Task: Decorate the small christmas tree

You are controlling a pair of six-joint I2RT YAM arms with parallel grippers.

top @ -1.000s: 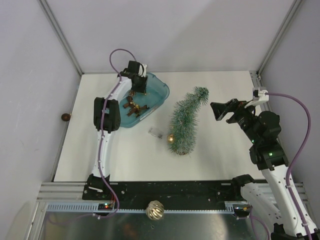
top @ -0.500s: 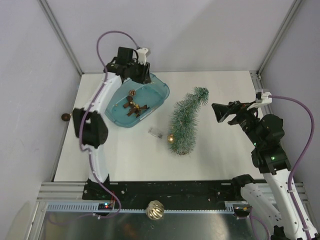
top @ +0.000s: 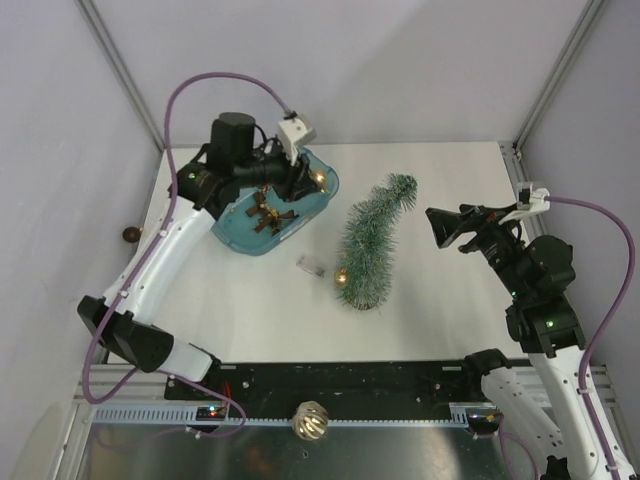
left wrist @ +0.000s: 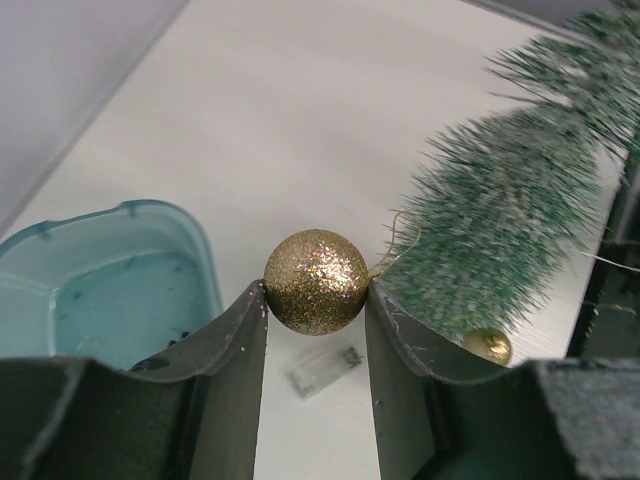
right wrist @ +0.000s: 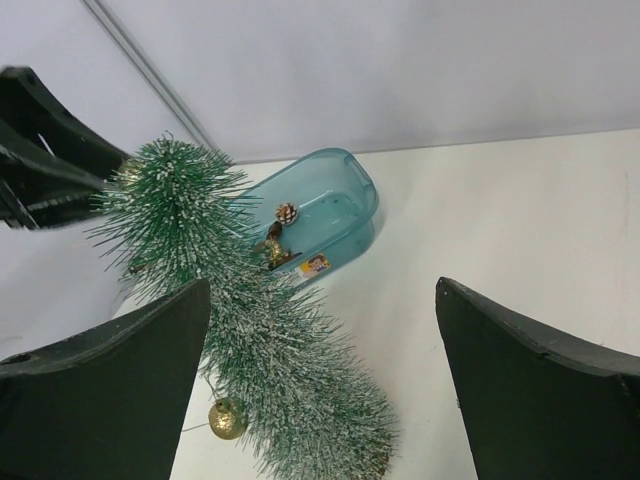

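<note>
Since a second ago my left arm has swung wide to the left, and its left tool (left wrist: 316, 292) has come up out of the teal tub (top: 250, 244). My right arm has hardly moved.

The small christmas tree (top: 372, 245) is in the middle of the counter (top: 250, 310), just to the right of the tub. Its round base is at the bottom and its bent tip is at the top. I cannot tell if it stands straight or leans. A little gold ball (top: 342, 277) hangs low on its left side, close to the base.

A small clear bit (top: 312, 264) lies on the counter between the tree and the tub. A brown star (top: 265, 213) lies inside the tub.

The left tool hangs over the right end of the tub, close to the tree. It pinches a gold glitter ball (left wrist: 316, 281) between its two fingers.

The right tool (top: 438, 226) is on the other side of the tree, up in the air. Its fingers are spread wide and hold nothing.
</note>
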